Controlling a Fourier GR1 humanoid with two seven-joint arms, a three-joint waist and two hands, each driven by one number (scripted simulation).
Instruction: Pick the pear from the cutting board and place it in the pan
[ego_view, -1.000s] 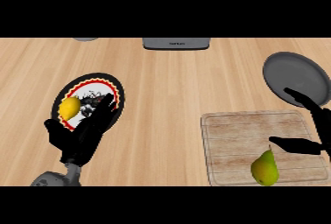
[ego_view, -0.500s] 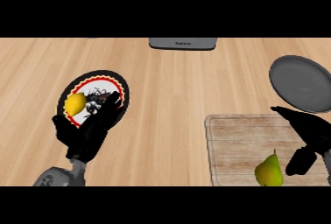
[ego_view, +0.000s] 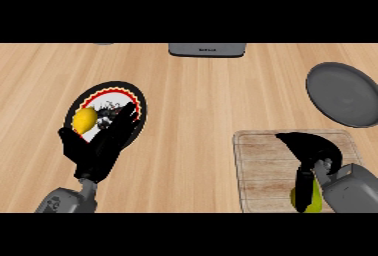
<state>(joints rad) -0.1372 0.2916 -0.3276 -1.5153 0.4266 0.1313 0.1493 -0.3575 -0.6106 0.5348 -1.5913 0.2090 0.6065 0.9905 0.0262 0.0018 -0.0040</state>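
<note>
The right hand (ego_view: 310, 150) curled over the pear (ego_view: 308, 196) at the cutting board's (ego_view: 258, 170) near edge. The left hand (ego_view: 100, 145) rested spread over a patterned plate (ego_view: 129, 90) holding a lemon (ego_view: 84, 120). The pan (ego_view: 347, 92) sat at the tabletop's (ego_view: 207, 95) right edge; writing on the grey device (ego_view: 207, 49) was unreadable.

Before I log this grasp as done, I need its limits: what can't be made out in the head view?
- Pear: mostly hidden behind the right robot hand and forearm; contact unclear.
- Pan: cut off by the right edge.
- Patterned plate: partly covered by the left robot hand.
</note>
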